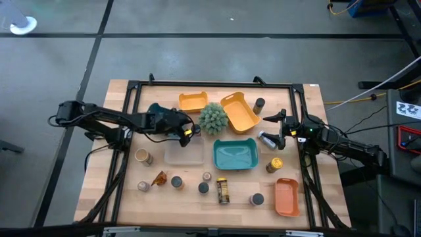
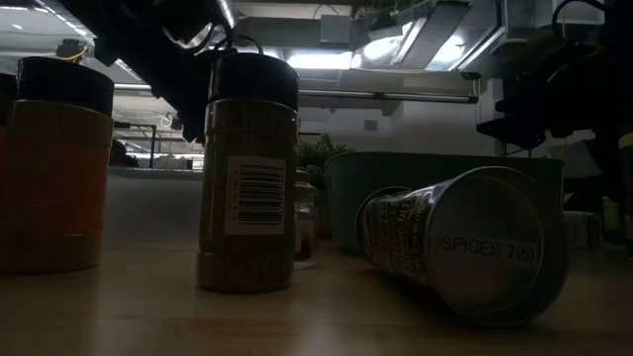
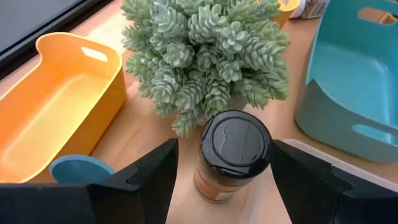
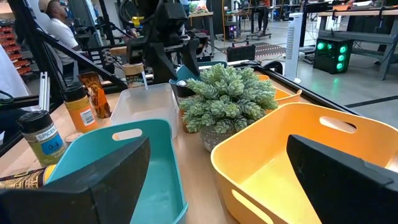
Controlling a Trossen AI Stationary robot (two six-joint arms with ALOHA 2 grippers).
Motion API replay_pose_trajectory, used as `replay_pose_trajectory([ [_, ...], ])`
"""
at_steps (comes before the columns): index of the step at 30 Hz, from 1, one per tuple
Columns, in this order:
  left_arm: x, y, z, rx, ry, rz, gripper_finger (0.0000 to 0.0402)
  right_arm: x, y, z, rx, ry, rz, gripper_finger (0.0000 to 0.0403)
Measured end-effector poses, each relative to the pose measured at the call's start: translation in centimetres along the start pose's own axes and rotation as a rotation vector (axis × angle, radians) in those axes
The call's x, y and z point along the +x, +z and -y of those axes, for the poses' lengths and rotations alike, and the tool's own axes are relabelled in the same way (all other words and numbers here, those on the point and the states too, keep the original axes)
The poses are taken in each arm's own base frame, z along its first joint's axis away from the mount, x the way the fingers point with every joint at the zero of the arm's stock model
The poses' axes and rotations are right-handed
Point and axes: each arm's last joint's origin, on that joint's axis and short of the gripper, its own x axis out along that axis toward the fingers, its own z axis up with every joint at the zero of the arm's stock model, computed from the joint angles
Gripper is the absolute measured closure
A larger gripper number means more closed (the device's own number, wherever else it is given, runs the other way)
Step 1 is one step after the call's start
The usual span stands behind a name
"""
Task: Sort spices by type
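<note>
My left gripper (image 1: 189,131) is open beside the green plant (image 1: 213,118). In the left wrist view its fingers stand on either side of an upright dark-capped jar of orange spice (image 3: 234,152), with narrow gaps. The jar stands on its base at the clear tray's (image 1: 184,153) far edge. My right gripper (image 1: 279,125) is open and empty, hovering near a jar lying on its side (image 1: 268,139). Other spices stand on the table: a dark-capped jar (image 1: 260,104), a yellow-lidded jar (image 1: 276,163), a tan jar (image 1: 141,156), an amber packet (image 1: 160,178), grey tins (image 1: 176,181) and a tall jar (image 1: 222,189).
Two orange trays (image 1: 193,101) (image 1: 239,112) sit at the far side, a teal tray (image 1: 235,155) in the middle and a third orange tray (image 1: 287,196) near the right corner. A black frame (image 1: 210,84) borders the table. People (image 4: 59,25) show in the room beyond.
</note>
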Motion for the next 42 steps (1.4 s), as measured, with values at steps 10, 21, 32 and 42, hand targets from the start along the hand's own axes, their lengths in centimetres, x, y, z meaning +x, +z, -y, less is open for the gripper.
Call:
replay_pose_trajectory([
  [10,0.0,-0.3,0.1,0.104,-0.032,-0.038,0.0167,0.0,0.0,0.0,0.0,0.0,-0.002,0.0026],
  [21,0.7,-0.7,0.1,0.115,-0.025,-0.062,0.0167,0.0,0.0,0.0,0.001,0.0,-0.002,0.0026],
  [32,3.3,-1.5,0.6,0.116,-0.022,-0.063,0.0167,0.0,0.0,0.0,0.001,-0.001,-0.003,0.0026],
  [42,3.7,-1.5,0.6,0.107,-0.015,-0.046,0.0167,0.0,0.0,0.0,0.001,-0.002,-0.003,0.0026],
])
